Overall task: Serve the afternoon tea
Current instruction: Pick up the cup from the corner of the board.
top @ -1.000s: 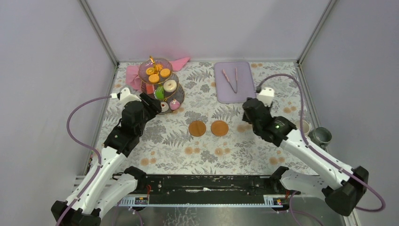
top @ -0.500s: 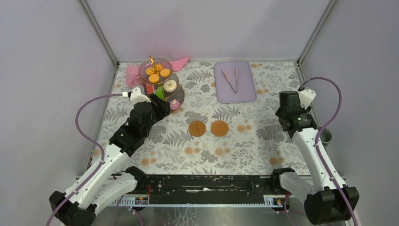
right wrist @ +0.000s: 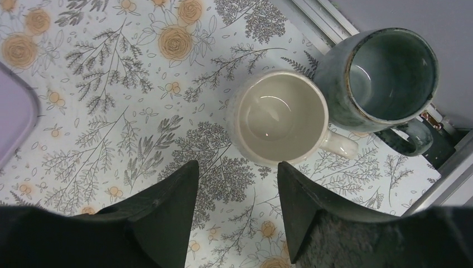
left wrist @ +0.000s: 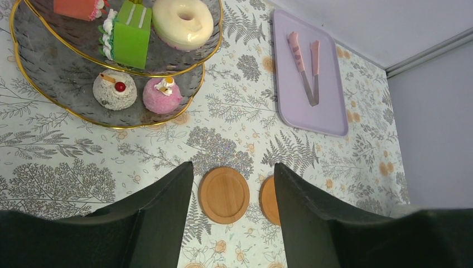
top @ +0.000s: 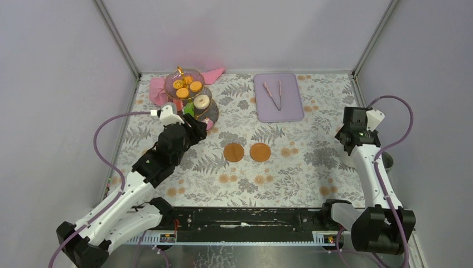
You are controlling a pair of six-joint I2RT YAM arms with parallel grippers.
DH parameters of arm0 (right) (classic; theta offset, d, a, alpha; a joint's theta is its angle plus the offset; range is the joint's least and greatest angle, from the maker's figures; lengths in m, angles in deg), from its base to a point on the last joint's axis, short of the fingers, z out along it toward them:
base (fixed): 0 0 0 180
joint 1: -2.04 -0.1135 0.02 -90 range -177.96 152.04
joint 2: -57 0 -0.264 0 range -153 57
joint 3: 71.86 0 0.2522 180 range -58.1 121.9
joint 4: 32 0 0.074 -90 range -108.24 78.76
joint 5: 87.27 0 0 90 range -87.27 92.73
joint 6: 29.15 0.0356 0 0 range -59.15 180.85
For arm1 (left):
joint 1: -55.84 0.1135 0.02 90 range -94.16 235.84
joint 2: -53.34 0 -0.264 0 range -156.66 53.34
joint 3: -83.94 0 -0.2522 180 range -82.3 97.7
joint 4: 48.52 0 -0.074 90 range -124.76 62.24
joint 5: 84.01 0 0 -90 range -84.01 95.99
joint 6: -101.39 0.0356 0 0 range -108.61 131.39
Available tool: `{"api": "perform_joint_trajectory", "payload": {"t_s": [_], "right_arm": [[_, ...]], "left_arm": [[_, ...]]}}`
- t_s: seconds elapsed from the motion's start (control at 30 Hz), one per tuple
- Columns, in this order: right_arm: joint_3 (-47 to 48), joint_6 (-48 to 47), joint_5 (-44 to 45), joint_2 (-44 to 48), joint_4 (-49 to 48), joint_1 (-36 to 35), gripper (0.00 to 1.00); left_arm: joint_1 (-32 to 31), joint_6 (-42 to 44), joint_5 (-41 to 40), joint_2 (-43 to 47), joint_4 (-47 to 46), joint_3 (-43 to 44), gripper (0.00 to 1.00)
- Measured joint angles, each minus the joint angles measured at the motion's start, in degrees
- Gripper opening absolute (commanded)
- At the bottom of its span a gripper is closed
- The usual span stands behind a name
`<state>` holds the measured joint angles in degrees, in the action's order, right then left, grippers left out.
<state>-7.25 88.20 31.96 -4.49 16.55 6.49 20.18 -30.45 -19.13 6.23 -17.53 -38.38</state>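
Stand of clear three-tier glass with gold stem [top: 189,100] sits at eleven o'clock overhead. Left wrist: left gripper [left wrist: 233,167] gapes empty, small toy pastries [left wrist: 163,95] at eleven. Right wrist: right gripper [right wrist: 237,164] gapes empty, cream ceramic mug [right wrist: 279,117] at twelve, grey-green glazed mug [right wrist: 385,78] just beside it at two.

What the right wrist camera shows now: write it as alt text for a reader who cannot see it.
Seen from above, two empty upright mugs stand side by side on a floral tablecloth: a cream mug and, to its right, a grey-green mug. The right gripper, open and holding nothing, frames the bottom of the picture.
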Motion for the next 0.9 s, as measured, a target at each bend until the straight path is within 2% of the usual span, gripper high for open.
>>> {"api": "perform_joint_trajectory", "payload": {"t_s": [0.67,0.9], "right_arm": [[0.0,2.97,-6.4,-12.66,-4.52,6.75,0.57],[0.07,3.45,-7.69,-17.75,-5.18,7.76,0.5]], "left_arm": [[-1.97,-0.68,-0.85,-1.46,-3.17,-2.19,0.62],[-2.21,-1.09,-0.83,-1.46,-3.91,-2.62,0.62]]}}
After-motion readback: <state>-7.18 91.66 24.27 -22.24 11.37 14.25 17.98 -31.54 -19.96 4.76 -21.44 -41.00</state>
